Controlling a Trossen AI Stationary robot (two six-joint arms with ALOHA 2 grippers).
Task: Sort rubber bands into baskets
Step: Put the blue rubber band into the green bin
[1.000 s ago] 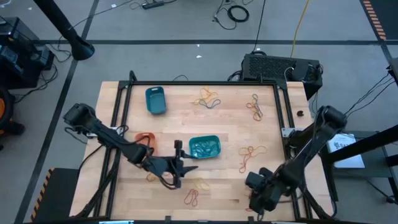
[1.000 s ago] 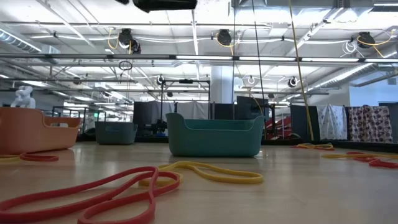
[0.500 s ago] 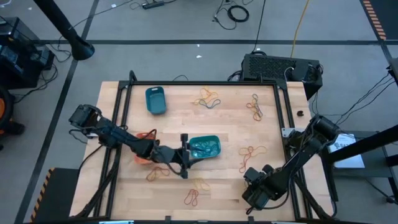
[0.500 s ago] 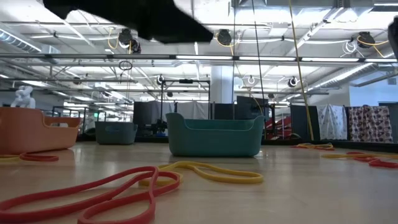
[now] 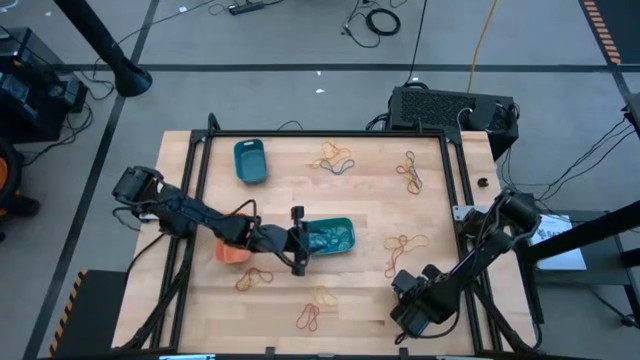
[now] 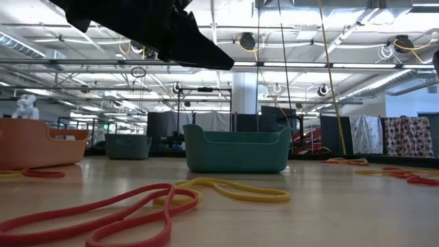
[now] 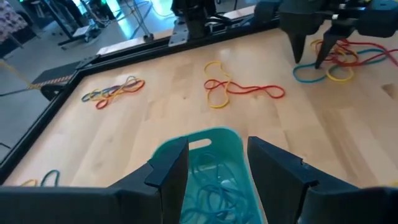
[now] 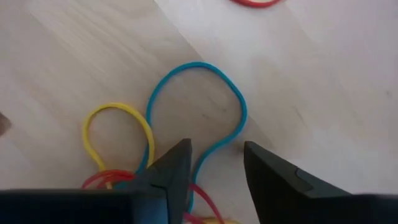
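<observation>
Teal basket [image 5: 328,236] mid-table holds blue-green bands; my left gripper [image 7: 214,163] hangs over it, fingers apart, empty. Blue basket [image 5: 250,161] sits near the far-left corner; orange basket [image 5: 233,250] half hidden under the left arm, contents unclear. Right gripper [image 8: 214,163], fingers apart, straddles a blue band [image 8: 199,112] near the front-right corner. Loose rubber bands [image 5: 405,245] scattered on the wooden table [image 5: 300,205].

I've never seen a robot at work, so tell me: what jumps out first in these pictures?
The left gripper hangs with open jaws over the teal basket at mid-table, blue-green bands already inside. The right gripper stands low at the near right corner, jaws straddling a blue rubber band. Bright tangles of rubber bands dot the wooden table.
</observation>
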